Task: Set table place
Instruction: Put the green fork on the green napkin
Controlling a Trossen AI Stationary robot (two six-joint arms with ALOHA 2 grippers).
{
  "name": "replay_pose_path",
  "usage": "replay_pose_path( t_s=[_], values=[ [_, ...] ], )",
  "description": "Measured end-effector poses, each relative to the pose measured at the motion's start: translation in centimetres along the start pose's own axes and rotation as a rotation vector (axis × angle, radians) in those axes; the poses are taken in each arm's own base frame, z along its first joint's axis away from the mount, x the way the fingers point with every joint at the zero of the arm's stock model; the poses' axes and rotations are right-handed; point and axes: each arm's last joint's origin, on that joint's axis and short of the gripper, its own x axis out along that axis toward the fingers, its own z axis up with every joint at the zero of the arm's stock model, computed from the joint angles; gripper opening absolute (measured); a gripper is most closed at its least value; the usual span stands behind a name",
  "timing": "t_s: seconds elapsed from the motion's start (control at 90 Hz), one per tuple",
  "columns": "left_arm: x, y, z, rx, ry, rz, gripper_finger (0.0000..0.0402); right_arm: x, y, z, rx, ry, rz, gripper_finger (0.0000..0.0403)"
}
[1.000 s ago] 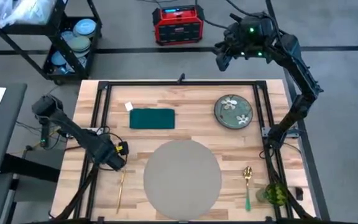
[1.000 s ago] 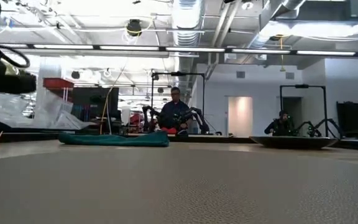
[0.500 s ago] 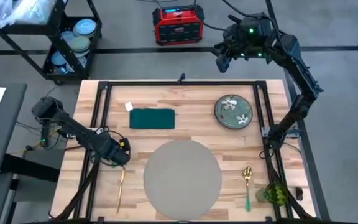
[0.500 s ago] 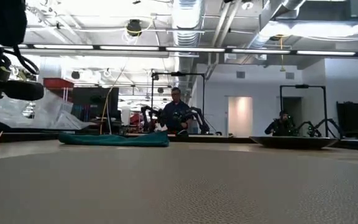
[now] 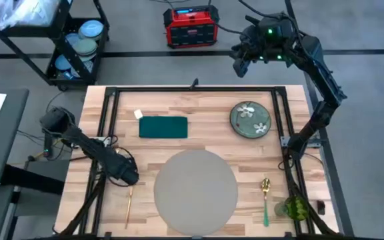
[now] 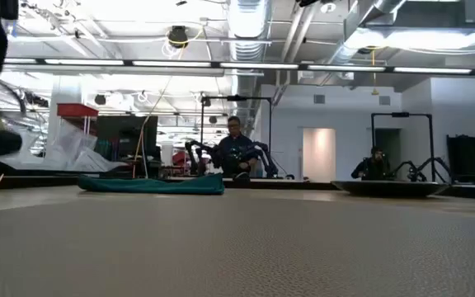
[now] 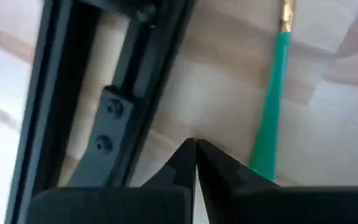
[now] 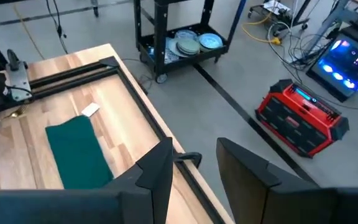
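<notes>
Two dark jointed arms; right wrist shows green lights.

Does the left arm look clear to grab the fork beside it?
Probably yes. The left pincer, shut, hovers right by the fork on the table, nothing lying between; it must open first.

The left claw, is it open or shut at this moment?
Shut. In the left wrist view the two dark fingers meet at their tips with nothing between them, and the left claw is above the green-handled utensil.

Table [image 5: 199, 107]: light plank top, black frame. Place [image 5: 195, 192]: round grey mat, flat, bare, at near edge centre.
</notes>
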Motion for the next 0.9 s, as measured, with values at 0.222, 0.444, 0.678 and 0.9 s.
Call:
replay_pose_path(
  t_s=[0.222,0.444,0.678,0.9],
  values=[
    [-0.3,-1.3,-0.3,0.022,-0.017,-0.035,0.0,0.0,0.0,0.2,0.001,-0.022,0.0,0.0113],
    [-2.1,-3.0,-0.9,0.021,-0.027,-0.225,0.0,0.0,-0.1,0.5,0.002,-0.049,-0.003,0.0113],
    [-3.0,-4.0,-0.5,-0.009,-0.051,-0.283,0.0,0.0,0.0,0.4,-0.005,-0.046,0.0,0.0113],
    [-7.6,-7.1,0.0,0.268,-0.272,-0.72,0.0,0.0,0.1,0.4,-0.061,-0.041,0.005,0.0113]
  ],
)
